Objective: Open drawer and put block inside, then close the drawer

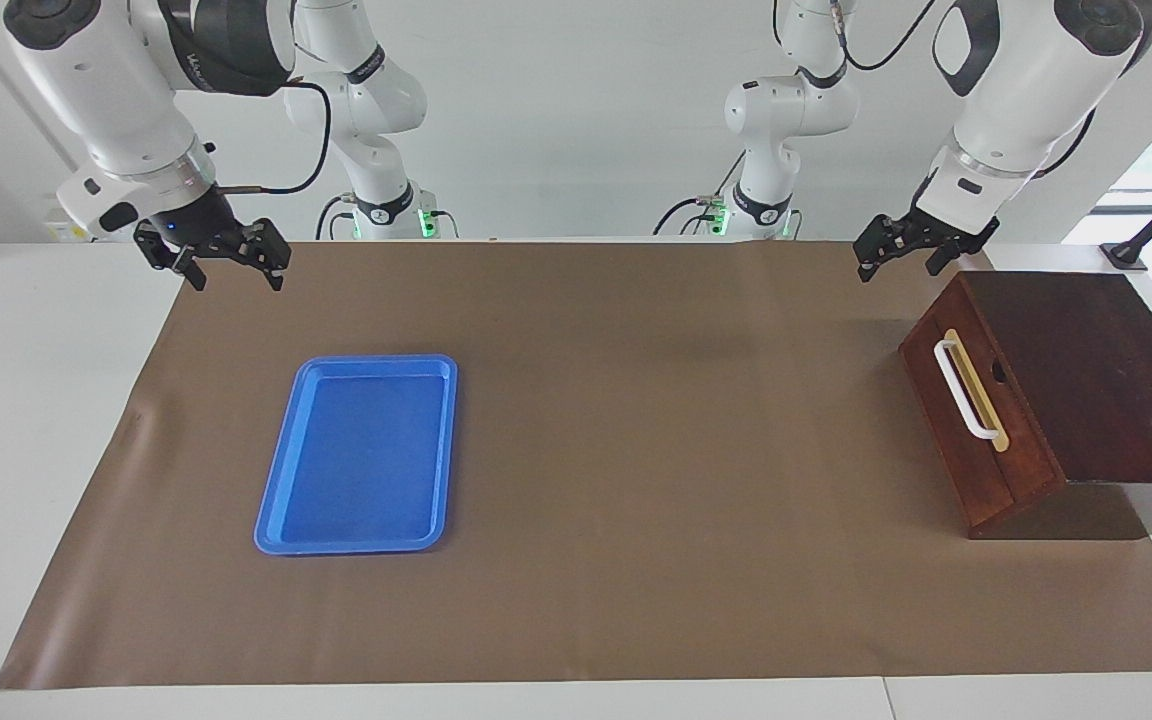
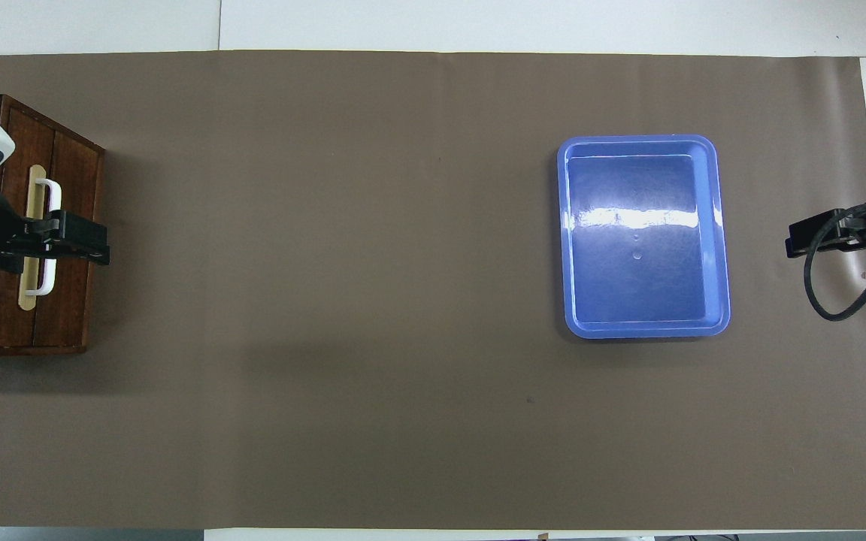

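Two grippers open — left gripper (image 1: 898, 259), right gripper (image 1: 232, 266) — one drawer (image 1: 971, 420), one tray (image 1: 356, 455).

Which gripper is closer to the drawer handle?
Left. The left gripper hangs over the drawer by its handle; the right gripper waits at the table's right-arm end.

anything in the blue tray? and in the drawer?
The blue tray holds nothing visible, only glare on its bare floor. The drawer is shut, so its inside is hidden. No block shows in either view.

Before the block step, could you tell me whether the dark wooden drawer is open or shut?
Shut: the reddish-brown drawer front with its white bar handle sits flush in the dark wooden box.
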Controlling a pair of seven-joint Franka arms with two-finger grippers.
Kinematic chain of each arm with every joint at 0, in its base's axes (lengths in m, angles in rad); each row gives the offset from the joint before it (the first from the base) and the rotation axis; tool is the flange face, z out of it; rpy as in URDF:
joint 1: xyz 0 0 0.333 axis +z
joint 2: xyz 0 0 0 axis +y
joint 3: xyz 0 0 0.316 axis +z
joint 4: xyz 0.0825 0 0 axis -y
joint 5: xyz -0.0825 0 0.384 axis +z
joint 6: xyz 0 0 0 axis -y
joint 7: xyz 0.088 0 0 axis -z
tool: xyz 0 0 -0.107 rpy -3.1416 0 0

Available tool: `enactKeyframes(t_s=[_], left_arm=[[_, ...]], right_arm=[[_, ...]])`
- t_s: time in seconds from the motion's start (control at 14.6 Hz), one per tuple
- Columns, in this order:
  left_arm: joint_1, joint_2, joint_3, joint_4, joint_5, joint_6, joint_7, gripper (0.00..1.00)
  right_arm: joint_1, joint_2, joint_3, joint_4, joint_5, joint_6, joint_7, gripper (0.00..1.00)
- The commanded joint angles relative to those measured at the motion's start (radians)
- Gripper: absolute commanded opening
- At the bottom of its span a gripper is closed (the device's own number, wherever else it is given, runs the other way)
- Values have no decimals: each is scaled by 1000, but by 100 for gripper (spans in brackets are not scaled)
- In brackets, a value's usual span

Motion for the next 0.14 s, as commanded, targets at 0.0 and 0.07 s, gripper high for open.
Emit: enactKeyframes(t_s=[0.0,0.07], left_arm=[[-20,-13,20,-13,4,12,12,100],[-20,-12,21,-10,4,10,14,100]], right_arm=[[-10,-19,7,-20,-18,19,11,100],[-9,-19,9,-20,-18,18,11,100]])
